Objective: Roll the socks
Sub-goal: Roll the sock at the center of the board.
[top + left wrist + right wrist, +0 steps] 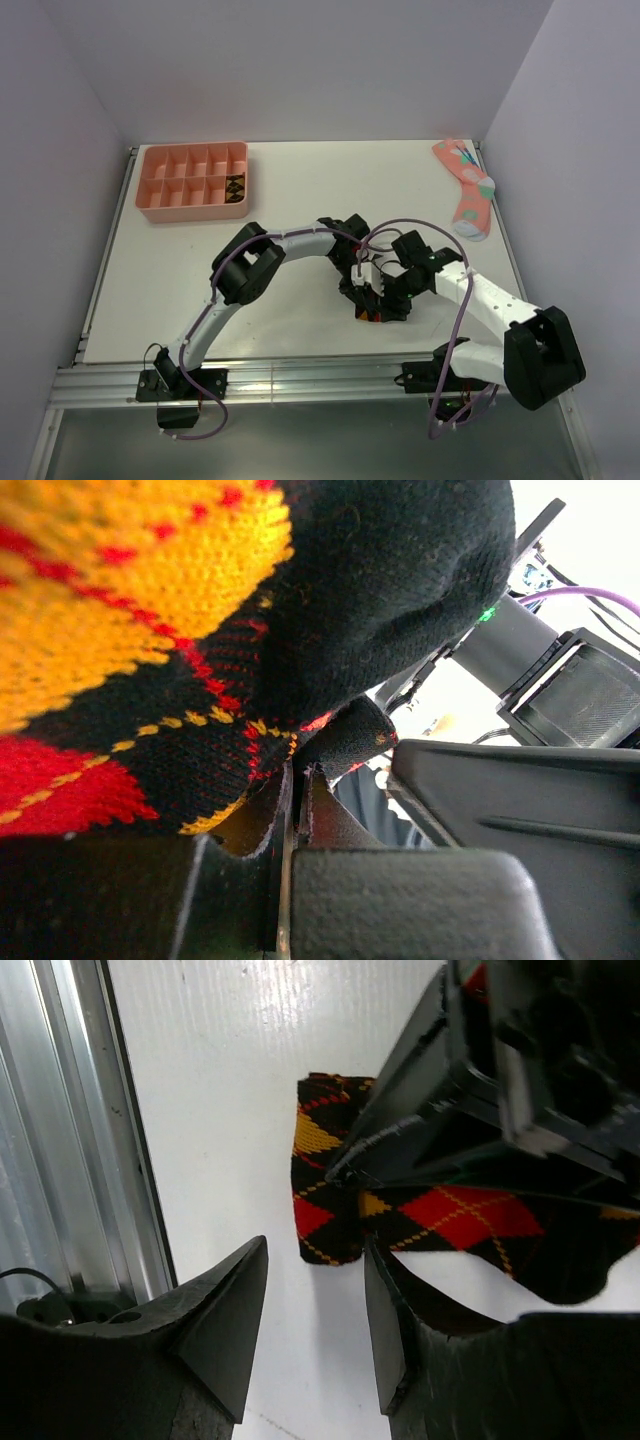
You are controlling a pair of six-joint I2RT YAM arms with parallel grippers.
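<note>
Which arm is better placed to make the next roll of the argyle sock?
Left: the left gripper looks clamped on the argyle sock; the right gripper hangs open beside it, holding nothing.

Table: flat white tabletop (300,190)
Tray: salmon-pink plastic compartment tray (190,212), resting on it
Pink sock: patterned pink fabric sock (468,190), well right of tray
Argyle sock: black argyle sock with red and orange diamonds (440,1215), nearer than tray, to its right

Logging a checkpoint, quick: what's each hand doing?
Left hand: closed on the argyle sock.
Right hand: open, gripping nothing.
</note>
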